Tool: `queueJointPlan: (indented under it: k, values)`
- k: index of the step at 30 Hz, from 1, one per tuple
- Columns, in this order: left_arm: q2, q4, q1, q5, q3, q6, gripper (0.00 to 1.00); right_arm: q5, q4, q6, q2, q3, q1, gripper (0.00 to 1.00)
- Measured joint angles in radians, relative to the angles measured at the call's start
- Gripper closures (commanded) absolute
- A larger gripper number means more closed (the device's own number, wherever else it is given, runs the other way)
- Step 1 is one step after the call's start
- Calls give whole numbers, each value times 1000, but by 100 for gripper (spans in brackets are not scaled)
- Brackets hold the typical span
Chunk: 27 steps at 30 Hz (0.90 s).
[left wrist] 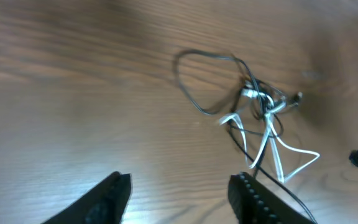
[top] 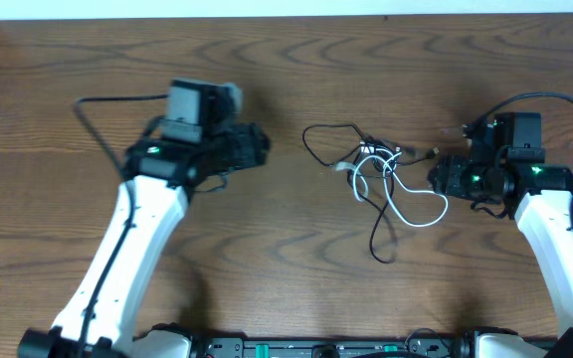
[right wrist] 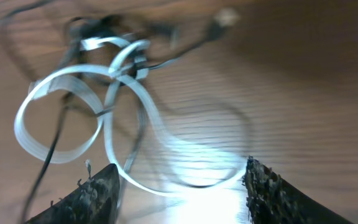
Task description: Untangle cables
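The cables [top: 381,174] lie in one knotted bunch on the wooden table between the two arms. A white cable [top: 408,207] loops out to the right, and a black cable [top: 321,144] loops to the left. My left gripper [top: 263,147] stands open to the left of the bunch, apart from it. In the left wrist view the left gripper [left wrist: 180,185] holds nothing and the cables [left wrist: 260,106] lie ahead to the right. My right gripper [top: 434,177] is open at the bunch's right edge. In its wrist view the right gripper [right wrist: 180,179] is empty, with the white cable's [right wrist: 135,93] loop just before the fingertips.
One black cable end [top: 381,249] trails toward the table's front. A small plug [top: 428,152] sticks out at the bunch's upper right. Thick black arm cords [top: 93,114] arc behind each arm. The table's back edge [top: 286,15] meets a white wall.
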Motion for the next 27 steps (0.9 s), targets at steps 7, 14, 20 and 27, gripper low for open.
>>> queueJointPlan:
  k: [7,14,20,27]
  values:
    - [139,168,-163,5,0,2,42,104,-8,29,0,0,0,38]
    - [300,373,-267,12,0,-10,41,116,-9,59,0,0,0,37]
    - [421,584,-324,12,-1,-16,41,80,-12,66,0,0,0,37]
    - [534,786,-362,7,-2,-72,41,54,-34,69,0,0,0,37]
